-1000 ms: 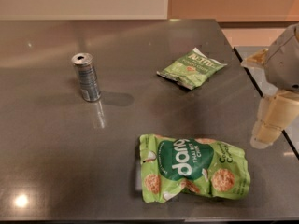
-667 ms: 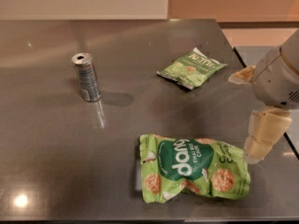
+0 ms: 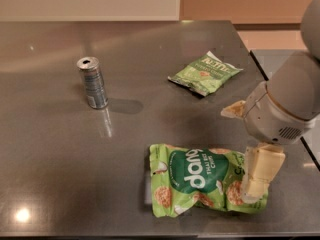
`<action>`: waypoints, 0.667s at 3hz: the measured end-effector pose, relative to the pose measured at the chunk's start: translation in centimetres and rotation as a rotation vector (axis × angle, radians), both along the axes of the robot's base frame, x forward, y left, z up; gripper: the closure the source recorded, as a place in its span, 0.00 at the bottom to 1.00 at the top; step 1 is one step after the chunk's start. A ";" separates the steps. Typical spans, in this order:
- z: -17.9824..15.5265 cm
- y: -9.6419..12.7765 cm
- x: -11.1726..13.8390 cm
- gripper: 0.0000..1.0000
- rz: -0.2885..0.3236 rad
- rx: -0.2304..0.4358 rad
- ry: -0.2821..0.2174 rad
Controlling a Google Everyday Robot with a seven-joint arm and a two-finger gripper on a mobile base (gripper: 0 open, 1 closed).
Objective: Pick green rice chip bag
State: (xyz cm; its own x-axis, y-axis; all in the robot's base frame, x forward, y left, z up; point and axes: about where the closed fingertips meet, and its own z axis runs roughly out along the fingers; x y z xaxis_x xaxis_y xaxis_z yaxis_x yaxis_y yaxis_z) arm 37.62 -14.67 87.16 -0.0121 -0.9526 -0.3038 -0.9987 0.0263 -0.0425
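Observation:
The green rice chip bag lies flat on the dark table near the front edge. It is light green with a dark green circle and white "dang" lettering, seen upside down. My gripper hangs from the grey arm at the right. Its cream lower part reaches down onto or just above the bag's right end and hides that corner. A smaller green packet with a white torn edge lies farther back, apart from the gripper.
A silver drink can stands upright at the left middle of the table. The table's right edge runs just behind my arm, with a lighter floor beyond it.
My arm and gripper have moved left and down, from beside the table's right edge to over the right end of the rice chip bag. The bag, packet and can have not moved.

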 end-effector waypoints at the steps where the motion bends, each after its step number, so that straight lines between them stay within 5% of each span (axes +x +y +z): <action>1: -1.4 1.5 -1.3 0.00 0.043 0.001 0.017; 2: -2.5 2.7 -2.3 0.16 0.076 0.002 0.027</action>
